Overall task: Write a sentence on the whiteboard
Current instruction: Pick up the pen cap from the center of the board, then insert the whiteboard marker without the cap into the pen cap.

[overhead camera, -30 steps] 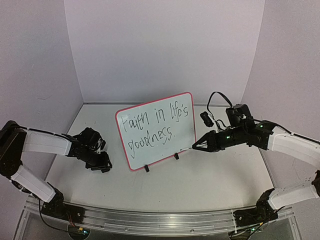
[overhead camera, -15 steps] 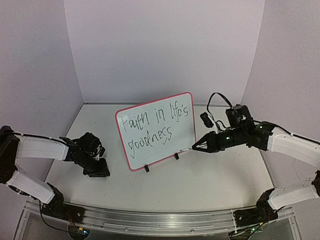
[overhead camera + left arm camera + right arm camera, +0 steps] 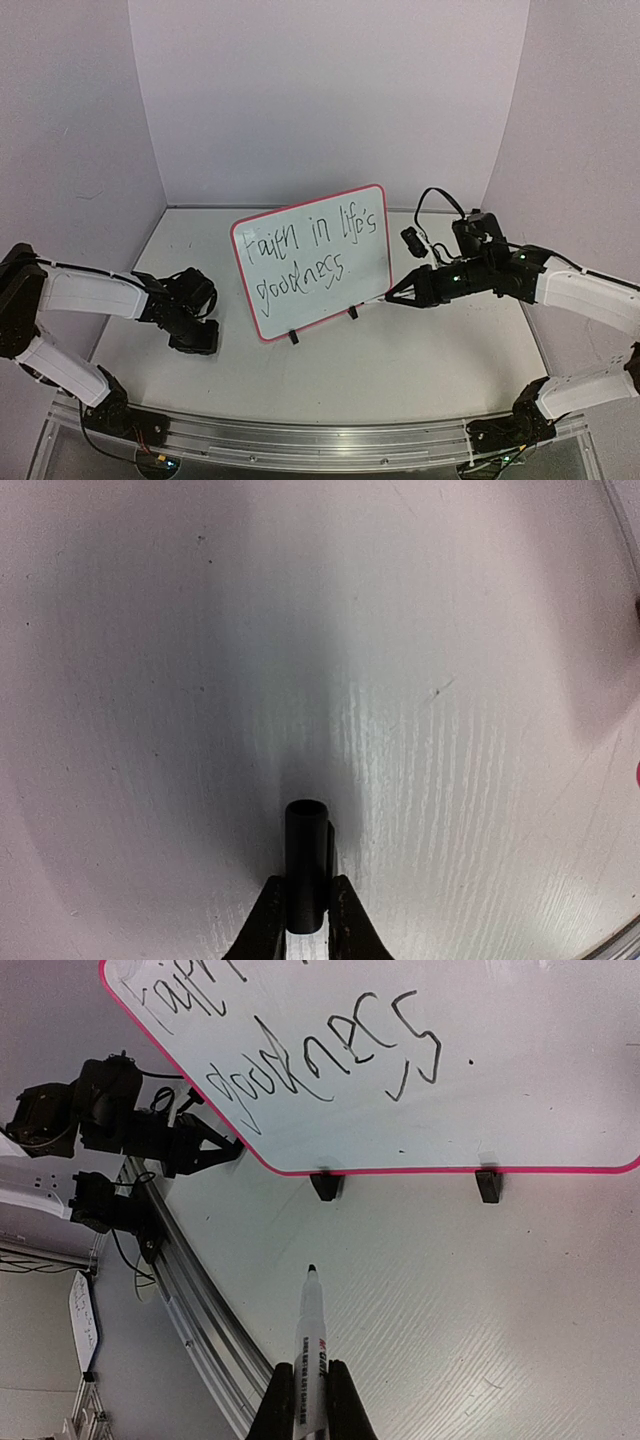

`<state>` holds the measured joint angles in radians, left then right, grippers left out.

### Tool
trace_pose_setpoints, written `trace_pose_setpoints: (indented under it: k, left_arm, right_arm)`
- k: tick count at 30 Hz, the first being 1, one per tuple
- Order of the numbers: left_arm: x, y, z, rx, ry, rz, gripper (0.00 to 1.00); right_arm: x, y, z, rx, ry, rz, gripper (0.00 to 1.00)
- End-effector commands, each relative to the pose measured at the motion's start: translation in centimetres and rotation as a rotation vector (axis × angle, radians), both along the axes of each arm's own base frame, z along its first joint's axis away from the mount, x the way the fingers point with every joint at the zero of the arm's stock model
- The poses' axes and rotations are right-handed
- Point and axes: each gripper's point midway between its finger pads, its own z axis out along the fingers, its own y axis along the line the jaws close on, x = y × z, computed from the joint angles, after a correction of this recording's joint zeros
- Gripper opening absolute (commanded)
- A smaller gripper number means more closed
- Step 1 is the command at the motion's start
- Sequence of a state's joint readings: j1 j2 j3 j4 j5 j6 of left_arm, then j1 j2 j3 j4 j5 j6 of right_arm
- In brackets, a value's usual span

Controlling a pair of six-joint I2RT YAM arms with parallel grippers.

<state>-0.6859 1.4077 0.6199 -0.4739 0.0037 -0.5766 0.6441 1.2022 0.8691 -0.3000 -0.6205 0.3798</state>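
Observation:
The whiteboard (image 3: 310,262) stands tilted on two black clip feet (image 3: 293,338) mid-table, with "Faith in life's goodness" handwritten on it; its lower part also shows in the right wrist view (image 3: 430,1110). My right gripper (image 3: 394,296) is shut on an uncapped marker (image 3: 312,1345), whose tip hangs just off the board's lower right corner, not touching it. Left of the board, my left gripper (image 3: 198,338) sits low over the table, shut on a black marker cap (image 3: 307,850) that sticks out past its fingertips (image 3: 270,920).
An aluminium rail (image 3: 300,442) runs along the near table edge. White walls enclose the back and both sides. A looped black cable (image 3: 432,205) rises from the right wrist. The left arm (image 3: 120,1120) shows behind the board's corner in the right wrist view.
The left gripper's jaws have closed in and the arm has shifted slightly towards the near edge. The right gripper with the marker has barely moved.

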Motion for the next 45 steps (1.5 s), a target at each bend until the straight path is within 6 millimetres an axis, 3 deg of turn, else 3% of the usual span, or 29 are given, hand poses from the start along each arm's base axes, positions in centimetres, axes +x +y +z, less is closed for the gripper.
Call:
trace_pose_setpoints:
  k: [1,7,12,17,22,29,38,41,45]
  left_arm:
    - [-0.1,0.7,-0.5,0.067,0.004,-0.002,0.10]
    - [-0.1,0.5,0.4,0.047,-0.027,-0.025,0.00]
    - [0.5,0.8,3.7,0.026,-0.109,-0.030,0.00]
    - [2.1,1.2,10.6,-0.002,-0.271,-0.009,0.00]
    - [2.9,0.6,19.5,-0.092,-0.468,-0.083,0.00]
    - [-0.2,-3.4,26.1,-0.298,-0.516,-0.395,0.00]
    - [-3.8,-10.1,30.5,-0.524,-0.512,-0.661,0.00]
    - [-4.8,-12.8,30.0,-0.542,-0.490,-0.734,0.00]
    - [-6.8,-17.1,27.7,-0.525,-0.445,-0.872,0.00]
  right_arm:
    - [0.1,0.0,0.8,0.022,-0.030,-0.005,0.00]
    - [0.0,0.0,1.3,0.031,-0.035,-0.005,0.00]
    - [0.1,-0.1,2.0,0.041,-0.045,-0.008,0.00]
    - [0.1,-0.2,2.7,0.044,-0.059,-0.014,0.00]
    - [0.5,-0.5,2.9,0.020,-0.074,-0.037,0.00]
    - [0.2,-0.6,3.2,0.015,-0.064,-0.025,0.00]
    - [-1.6,0.6,4.6,0.084,-0.016,0.081,0.00]
    - [-2.3,1.3,5.1,0.120,0.020,0.135,0.00]
    - [-4.0,2.3,6.2,0.191,0.083,0.243,0.00]
